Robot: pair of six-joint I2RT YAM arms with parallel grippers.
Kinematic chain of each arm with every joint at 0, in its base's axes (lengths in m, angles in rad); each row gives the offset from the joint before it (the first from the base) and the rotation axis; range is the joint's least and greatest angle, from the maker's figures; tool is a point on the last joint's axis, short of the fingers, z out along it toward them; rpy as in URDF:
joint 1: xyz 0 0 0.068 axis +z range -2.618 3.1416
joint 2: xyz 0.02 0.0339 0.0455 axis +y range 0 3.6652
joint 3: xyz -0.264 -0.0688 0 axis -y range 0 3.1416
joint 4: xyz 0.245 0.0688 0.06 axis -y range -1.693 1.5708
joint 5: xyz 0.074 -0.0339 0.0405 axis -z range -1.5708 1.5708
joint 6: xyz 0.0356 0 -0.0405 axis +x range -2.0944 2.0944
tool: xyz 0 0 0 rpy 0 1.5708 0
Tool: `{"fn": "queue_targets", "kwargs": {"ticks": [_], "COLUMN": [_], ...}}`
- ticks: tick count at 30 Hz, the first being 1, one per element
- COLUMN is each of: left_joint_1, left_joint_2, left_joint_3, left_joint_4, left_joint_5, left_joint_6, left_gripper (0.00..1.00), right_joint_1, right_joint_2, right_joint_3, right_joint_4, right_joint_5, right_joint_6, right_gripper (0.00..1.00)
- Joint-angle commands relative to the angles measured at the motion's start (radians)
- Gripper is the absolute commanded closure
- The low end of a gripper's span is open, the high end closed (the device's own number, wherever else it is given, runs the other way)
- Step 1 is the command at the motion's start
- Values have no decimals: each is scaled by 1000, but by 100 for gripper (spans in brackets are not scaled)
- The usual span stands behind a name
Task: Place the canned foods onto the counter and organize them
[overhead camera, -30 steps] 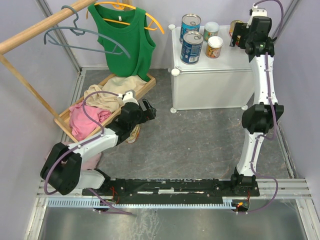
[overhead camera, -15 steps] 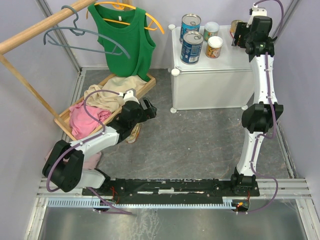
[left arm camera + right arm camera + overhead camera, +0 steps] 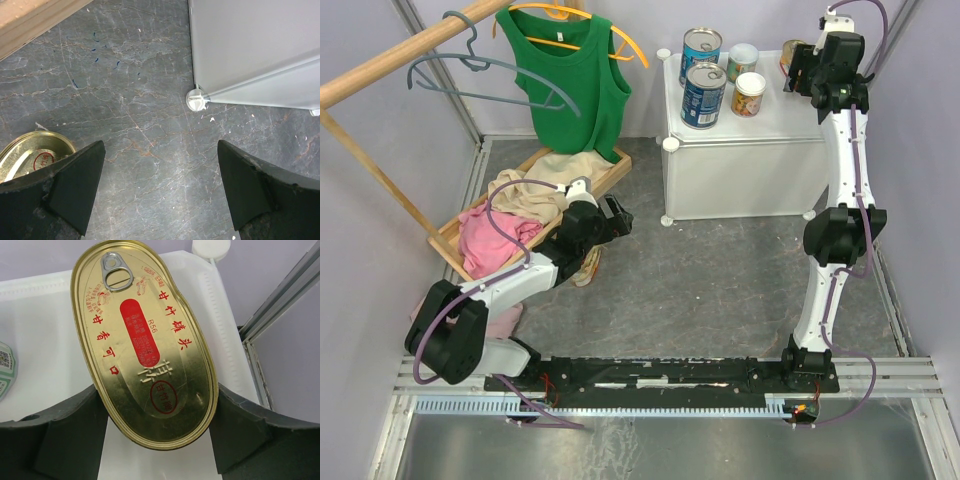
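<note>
Even overhead light fills the top view, with faint shadows below the white translucent plastic cube cabinet (image 3: 750,180) at 1 o'clock and pale glare on the brushed metal strip (image 3: 620,440) at 6 o'clock. Both wrist views are sharp at centre, and the flat oval gold tin with red lettering (image 3: 142,340) shows a mild sheen, while the black fingers (image 3: 70,185) at 5 and 7 o'clock look dark and soft.

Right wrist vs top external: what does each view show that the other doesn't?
Only right wrist: the oval tin's gold lid, pull tab and red print, held between the right end effector's fingers. Only top external: the two blue cans, the clothes tray and the left end effector, low over the floor. Both: the white cabinet top, with that tin at its right rear corner.
</note>
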Motion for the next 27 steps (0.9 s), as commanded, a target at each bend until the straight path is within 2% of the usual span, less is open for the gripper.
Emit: {"fn": "queue_targets", "kwargs": {"ticks": [1, 11, 21, 24, 27], "left_joint_1": [8, 9, 13, 16, 17], "left_joint_2": [-8, -19, -50, -58, -72], "left_joint_3": [34, 28, 3, -6, -16], "left_joint_4": [50, 49, 56, 59, 62], "left_joint_5": [11, 15, 19, 27, 29], "left_joint_6": [17, 18, 13, 10, 8], "left_gripper": [1, 1, 1, 1, 1], "right_joint_1": [-5, 49, 98, 112, 114], "right_joint_2": [-13, -14, -28, -49, -64], "right_joint_3": [27, 30, 19, -11, -26], "right_joint_4": [49, 48, 11, 15, 12], "right_joint_5": [-10, 16, 73, 96, 90], "right_joint_6": [25, 42, 70, 71, 78], "right_gripper": [40, 47, 49, 48, 39]}}
